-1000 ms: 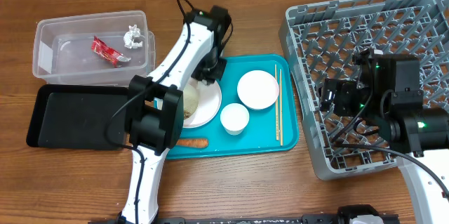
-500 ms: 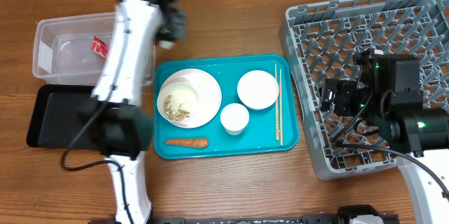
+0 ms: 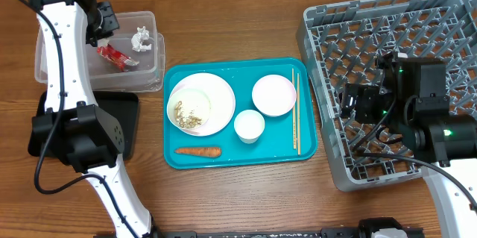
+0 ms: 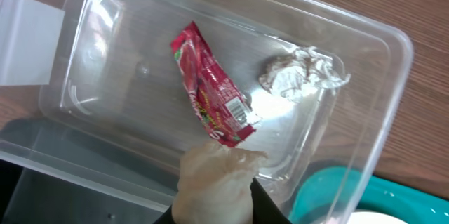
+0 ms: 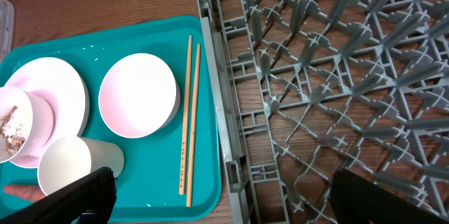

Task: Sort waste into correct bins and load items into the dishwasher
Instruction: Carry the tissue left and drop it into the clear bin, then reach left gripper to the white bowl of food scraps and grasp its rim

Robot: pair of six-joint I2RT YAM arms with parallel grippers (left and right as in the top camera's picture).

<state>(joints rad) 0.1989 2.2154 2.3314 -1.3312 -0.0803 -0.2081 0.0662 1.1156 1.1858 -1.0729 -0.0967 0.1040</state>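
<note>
1. The left gripper hangs over the clear plastic rectangular tub, its jaws pinched on a crumpled white tissue. A red crinkly snack wrapper and a second crumpled tissue lie in the tub.
2. To my eye, the release comes next. From the wrist view the held wad shows against the tub wall nearest the shallow black rectangular tray. I cannot tell how far inside the rim it hangs. Let go too close to that wall and it may catch the edge and tumble into the wrong bin.
3. Tissue is light and clingy. It could stick to a pad as the jaws part and ride off with the arm.
4. The right gripper hovers at the edge of the large grey plastic dish rack, its jaws spread wide and holding nothing.
5. On the teal serving tray wait these things:
   - a white round plate bearing a bowl of pale rice-like food scraps
   - a pale pink bowl
   - a small white cup
   - thin wooden chopsticks
   - a small orange carrot
6. Tip the bowl carelessly and the scraps could scatter across the tray. The chopsticks look thin enough to slip through the rack's lattice.
</note>
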